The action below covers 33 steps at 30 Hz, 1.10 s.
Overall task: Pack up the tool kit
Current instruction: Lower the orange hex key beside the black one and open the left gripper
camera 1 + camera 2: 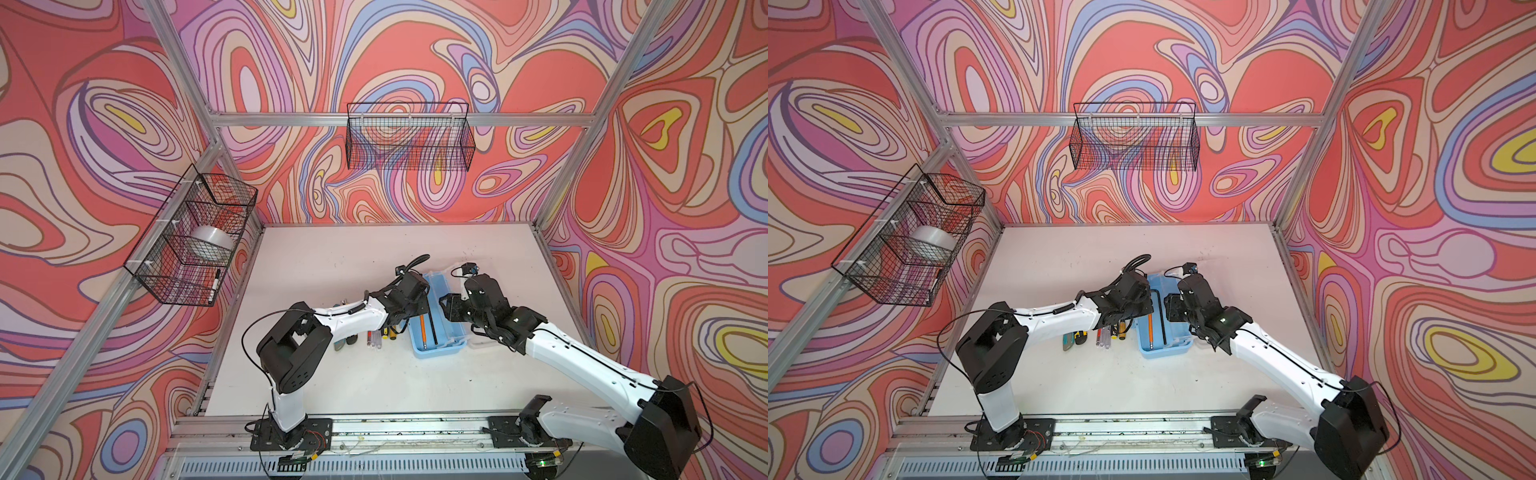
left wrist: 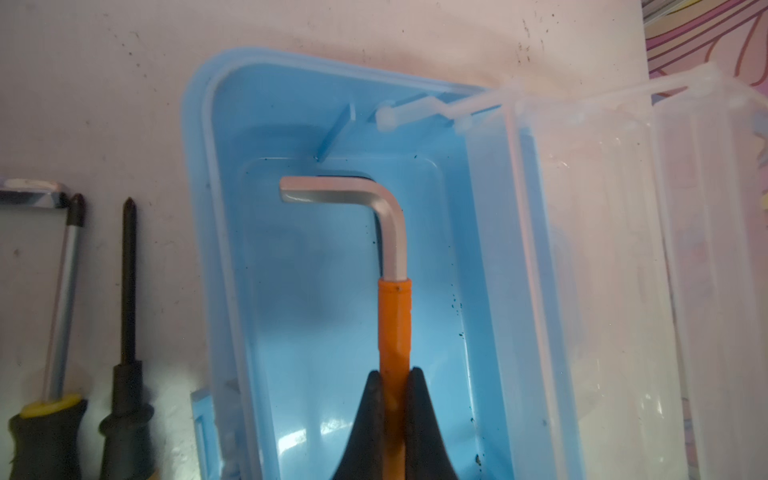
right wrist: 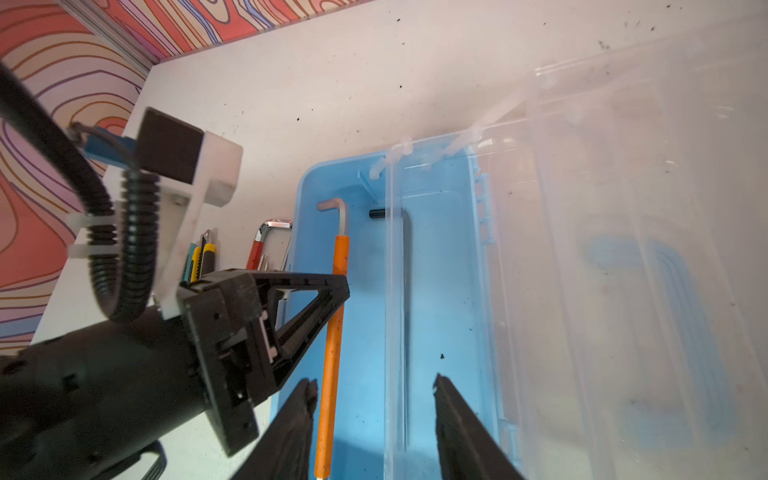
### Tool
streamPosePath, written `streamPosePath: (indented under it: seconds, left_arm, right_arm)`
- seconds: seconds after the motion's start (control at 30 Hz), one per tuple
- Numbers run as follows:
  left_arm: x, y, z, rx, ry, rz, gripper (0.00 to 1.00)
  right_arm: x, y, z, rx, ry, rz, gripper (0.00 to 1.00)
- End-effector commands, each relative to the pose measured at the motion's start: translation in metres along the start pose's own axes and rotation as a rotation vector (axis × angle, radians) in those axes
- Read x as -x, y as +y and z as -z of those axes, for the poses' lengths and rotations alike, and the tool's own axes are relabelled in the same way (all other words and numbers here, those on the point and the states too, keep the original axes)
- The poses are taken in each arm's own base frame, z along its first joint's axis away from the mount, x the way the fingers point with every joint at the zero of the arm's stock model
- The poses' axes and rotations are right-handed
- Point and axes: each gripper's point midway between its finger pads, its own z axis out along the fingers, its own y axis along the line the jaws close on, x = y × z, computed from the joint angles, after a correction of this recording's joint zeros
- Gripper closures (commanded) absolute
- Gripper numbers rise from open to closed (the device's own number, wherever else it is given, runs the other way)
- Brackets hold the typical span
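Note:
The tool kit [image 1: 436, 350] [image 1: 1163, 351] is a light-blue box on the white table, and its clear lid [image 3: 623, 257] [image 2: 602, 249] hangs open to the right. My left gripper [image 2: 395, 384] [image 3: 340, 289] is shut on an orange-sleeved hex key [image 2: 395, 320] [image 3: 332, 357]. It holds the key lengthwise low inside the box [image 2: 316, 332]. A black hex key [image 3: 406, 316] [image 1: 1162, 316] lies in the box beside it. My right gripper [image 3: 374, 384] hangs open over the box, with the lid's near edge standing between its fingers and touching neither.
Loose tools lie on the table left of the box: two screwdrivers [image 2: 129, 291] [image 2: 62, 299], utility knives [image 3: 203, 257] and a red-sleeved hex key [image 3: 258, 249]. Black wire baskets hang on the back wall [image 1: 407, 137] and the left wall [image 1: 191, 245].

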Motion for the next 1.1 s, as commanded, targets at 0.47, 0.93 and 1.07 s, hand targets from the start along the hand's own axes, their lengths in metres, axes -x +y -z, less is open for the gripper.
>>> streamPosePath:
  seconds: [0.47,0.93,1.07]
  left_arm:
    - [-0.017,0.007,-0.033,0.068,0.067,0.024,0.90]
    - [-0.009,-0.004,-0.032,0.041,0.053,-0.016,0.83]
    - [0.003,-0.016,-0.020,0.008,0.025,-0.053,0.83]
  right_arm:
    - [-0.002,-0.004,0.005,0.009,-0.017,0.005,0.47]
    - [0.004,0.000,0.012,0.025,-0.031,0.004,0.49]
    - [0.007,0.002,0.016,0.032,-0.040,0.006,0.50]
